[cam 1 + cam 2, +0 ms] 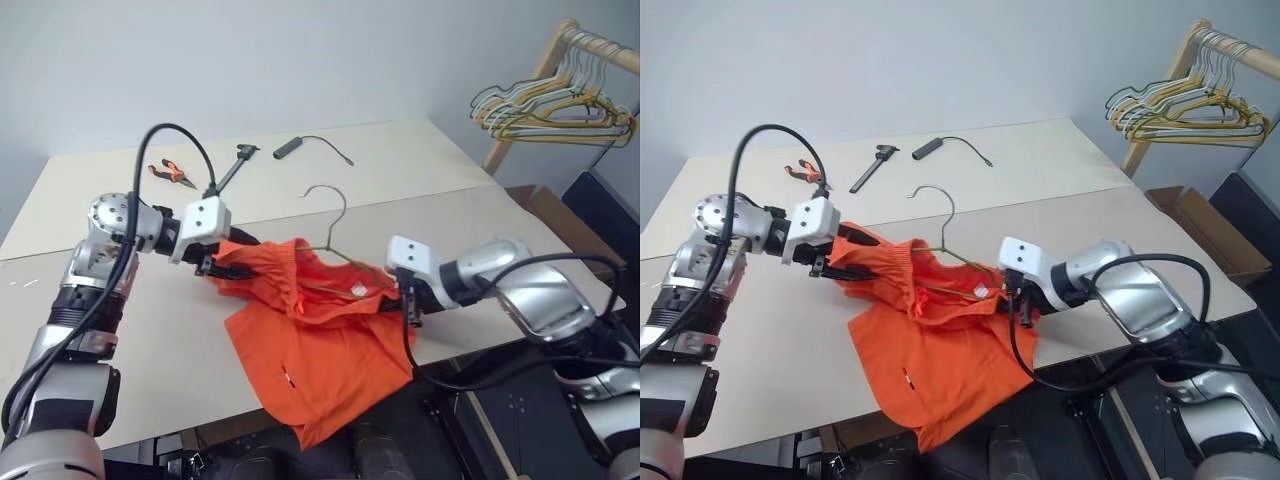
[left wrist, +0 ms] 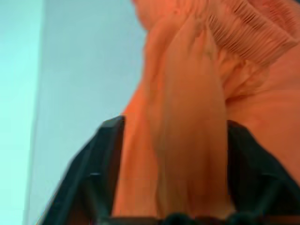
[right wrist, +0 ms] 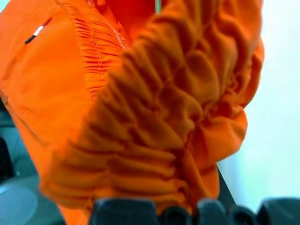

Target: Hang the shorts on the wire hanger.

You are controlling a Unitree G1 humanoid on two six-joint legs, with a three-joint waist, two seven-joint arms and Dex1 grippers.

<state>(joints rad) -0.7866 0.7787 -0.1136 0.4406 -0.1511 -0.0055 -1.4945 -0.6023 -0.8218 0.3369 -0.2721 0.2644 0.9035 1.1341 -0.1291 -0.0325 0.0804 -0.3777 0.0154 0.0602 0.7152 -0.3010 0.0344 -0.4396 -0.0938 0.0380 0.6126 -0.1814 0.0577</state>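
Two tools work one garment on the desk (image 1: pixel 120 390). The shorts (image 1: pixel 320 345) lie crumpled at the desk's near edge, one leg hanging over it; the waistband is lifted between the arms. The hanger (image 1: pixel 335 245) sits inside the waistband, its hook standing up clear behind the fabric, its wire body mostly buried.

Right tool (image 1: pixel 408 305): clamped on the gathered waistband at the garment's right end. Left tool (image 1: pixel 212 265): fingers apart, with a fold of waistband lying between them, not pinched.

Judgement on the step in hand: the waistband is being drawn over the hanger's shoulders. To do it well, the right grip should hold firm as the anchor while the left retakes the band nearer the elastic edge, not on loose cloth. Pull should then run outward along the wire, so the elastic stretches past the hanger's end rather than dragging the hanger sideways. The overhanging leg may pull the garment off the desk if both grips slacken together.

View differences:
- Head views: both arms, hook, the garment's lie.
- Left wrist view: the black fingers (image 2: pixel 93 173) stand either side of the fold, with the fabric filling the space between them.
- Right wrist view: bunched elastic packed at the finger bases and a small striped tag (image 3: pixel 38 30) on the cloth.
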